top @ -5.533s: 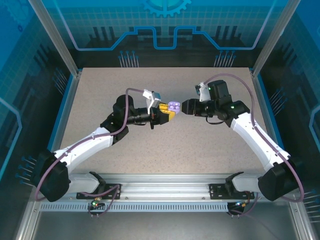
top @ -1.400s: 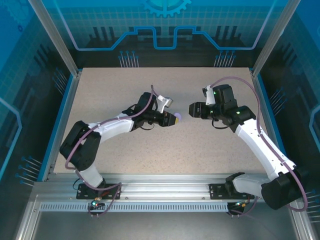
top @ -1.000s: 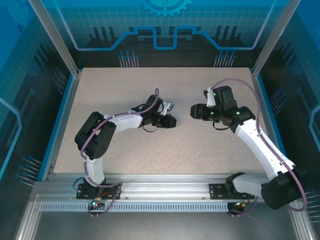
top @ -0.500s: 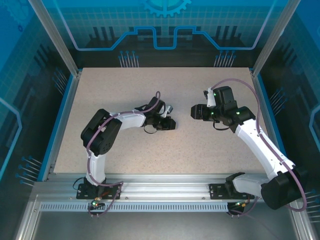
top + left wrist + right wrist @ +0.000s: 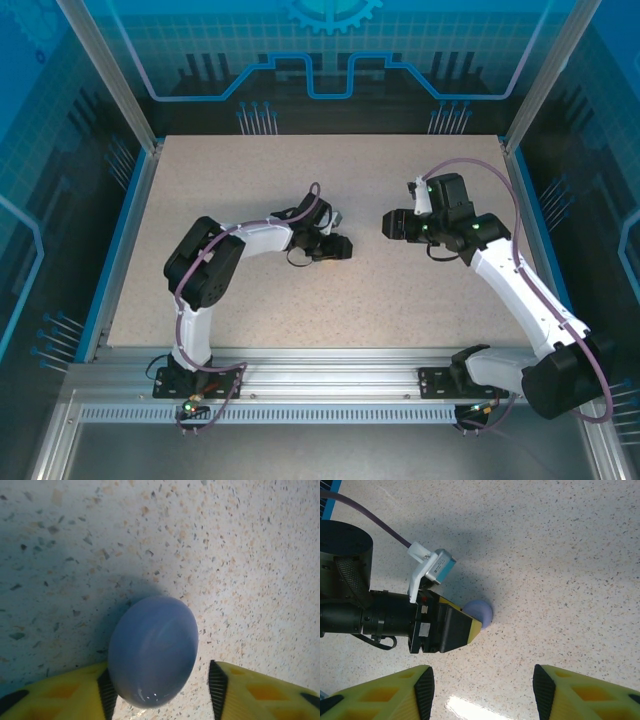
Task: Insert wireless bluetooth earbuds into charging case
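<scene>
The lavender charging case [image 5: 152,650] is down on the speckled worktop [image 5: 250,180], about the middle and well clear of every edge. It lies as a smooth, closed dome, so whether the earbuds are inside I cannot tell, though a shut lid suggests they are. The left hand [image 5: 338,246] sits low over it with its yellow fingers parted. One pad is right against the case and the other stands off with a clear gap, so that is no grip. The right hand [image 5: 482,680] hovers just across from it, jaws apart and nothing between them. This reads as the set-down at the close of the job. The next move calls for a clean retreat by the left hand, straight back or up, without that near pad nudging the rounded case into a slide.
</scene>
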Controlling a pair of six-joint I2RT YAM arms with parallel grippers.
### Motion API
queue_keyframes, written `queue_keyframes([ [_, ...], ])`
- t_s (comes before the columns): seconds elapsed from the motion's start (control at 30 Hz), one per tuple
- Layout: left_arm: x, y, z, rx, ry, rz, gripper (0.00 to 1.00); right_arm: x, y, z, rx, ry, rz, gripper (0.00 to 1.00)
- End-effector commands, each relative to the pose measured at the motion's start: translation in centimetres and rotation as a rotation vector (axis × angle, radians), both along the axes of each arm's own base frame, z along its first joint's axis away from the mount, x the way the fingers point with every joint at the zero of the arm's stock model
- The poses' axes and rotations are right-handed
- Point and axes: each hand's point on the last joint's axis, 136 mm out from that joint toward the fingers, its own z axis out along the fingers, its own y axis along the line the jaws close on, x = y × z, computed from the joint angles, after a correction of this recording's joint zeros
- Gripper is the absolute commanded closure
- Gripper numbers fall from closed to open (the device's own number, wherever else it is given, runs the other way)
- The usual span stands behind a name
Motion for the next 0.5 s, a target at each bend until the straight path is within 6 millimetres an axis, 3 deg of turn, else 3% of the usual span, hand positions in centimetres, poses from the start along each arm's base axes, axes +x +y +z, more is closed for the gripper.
queue_keyframes([
  [0.0, 0.0, 2.3, -1.1, 0.123, 0.009, 0.038, 0.41, -0.2, -0.9, -0.7, -0.025, 0.007, -0.017, 0.42],
  [0.07, 0.1, 2.6, -0.6, 0.139, -0.010, 0.029, 0.31, -0.2, -1.2, -0.9, -0.034, 0.006, -0.024, 0.41],
  [0.23, 0.2, 4.2, 1.1, 0.203, -0.076, 0.027, 0.29, 0.4, -2.2, -1.5, -0.080, -0.038, -0.053, 0.37],
  [0.47, 0.3, 6.9, 6.0, 0.224, -0.225, 0.076, 0.29, 1.6, -6.0, -3.0, -0.207, -0.110, -0.180, 0.33],
])
